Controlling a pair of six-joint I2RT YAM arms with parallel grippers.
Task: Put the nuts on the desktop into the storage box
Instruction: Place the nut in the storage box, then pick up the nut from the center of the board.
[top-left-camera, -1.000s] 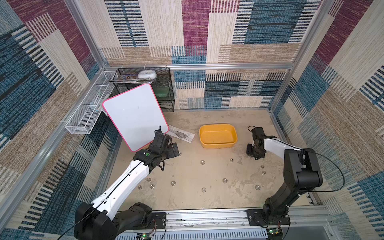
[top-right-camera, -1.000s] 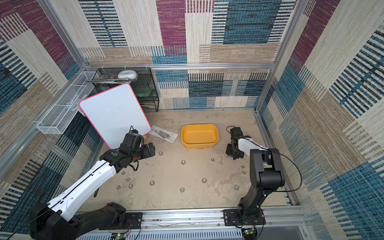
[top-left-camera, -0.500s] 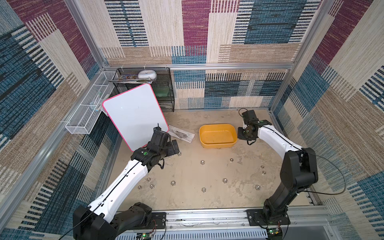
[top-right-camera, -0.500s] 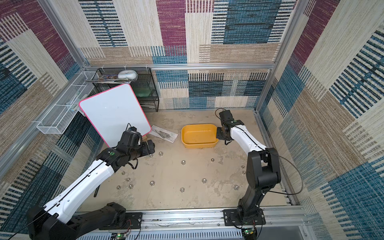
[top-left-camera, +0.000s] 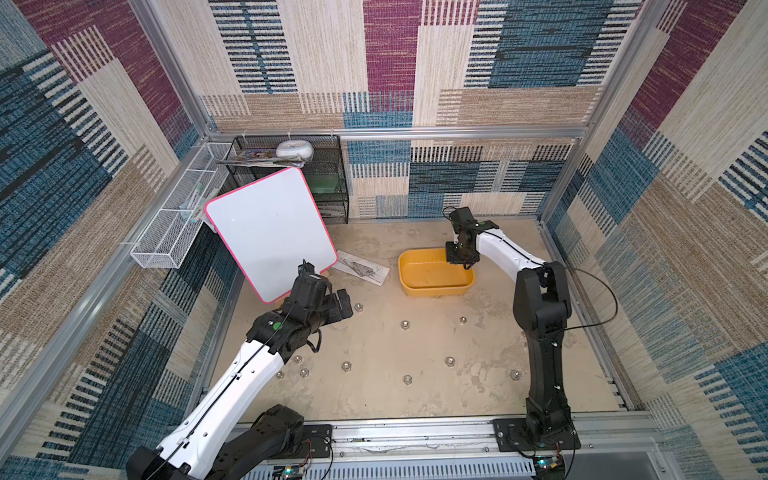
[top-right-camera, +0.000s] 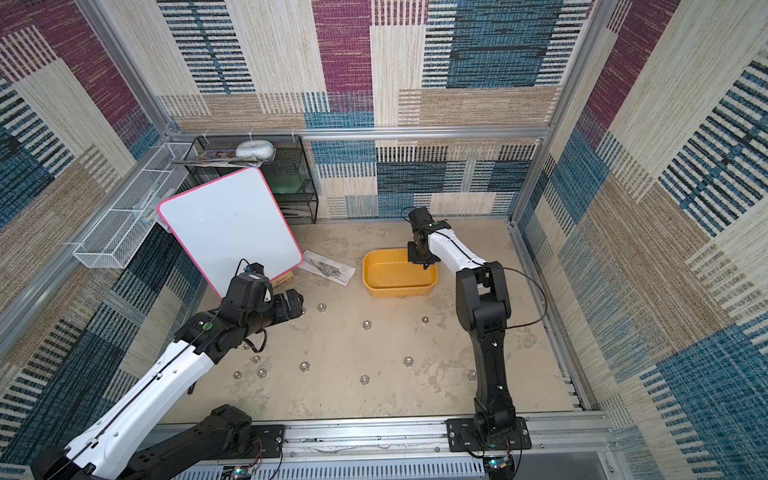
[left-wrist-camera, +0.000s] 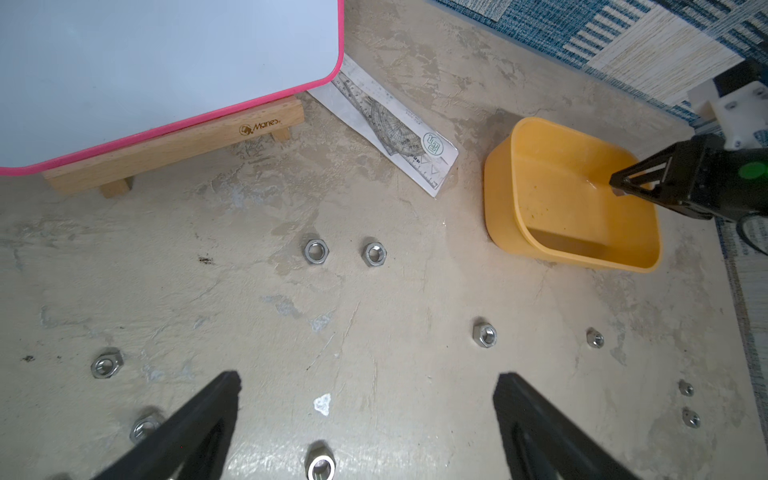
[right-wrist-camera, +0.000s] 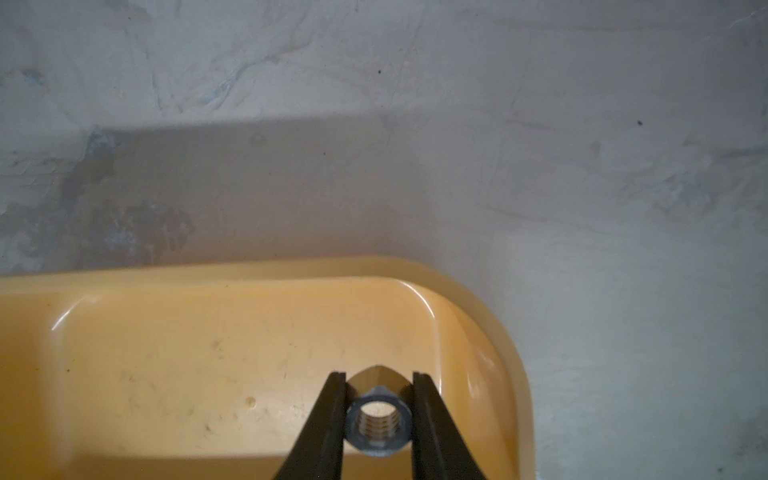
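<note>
Right gripper pinches a nut over the storage box
Left gripper hangs spread above loose nuts on the desktop; seemingly touching none

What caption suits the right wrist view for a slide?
Right gripper, jaws shut on a silver hex nut, holds it over a corner of the yellow storage box, desktop beyond.

the wooden stand under the whiteboard reads "manes".
</note>
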